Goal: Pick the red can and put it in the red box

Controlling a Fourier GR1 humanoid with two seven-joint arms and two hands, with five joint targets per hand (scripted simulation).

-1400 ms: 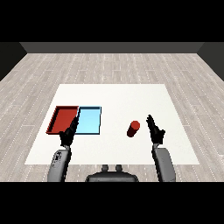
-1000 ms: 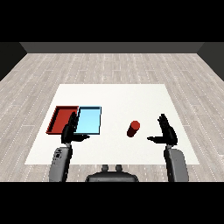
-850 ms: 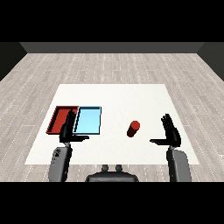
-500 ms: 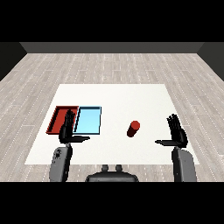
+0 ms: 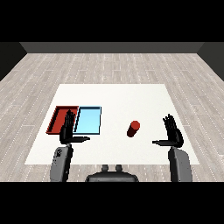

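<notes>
Two trays side by side at table left, outer tray, inner tray, can right of them

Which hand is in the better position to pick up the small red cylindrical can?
Probably the right hand. It is open, with its thumb pointing toward the small red cylindrical can, and only bare table lies between them. The left hand is farther away, in front of the red tray and light blue tray.

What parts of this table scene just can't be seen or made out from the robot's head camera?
- Red tray: the left hand covers its near right corner.
- Light blue tray: the same hand overlaps its near left edge.
- Red can: too small to show any label; its far side is hidden.
- Right hand: only one side shows.
</notes>
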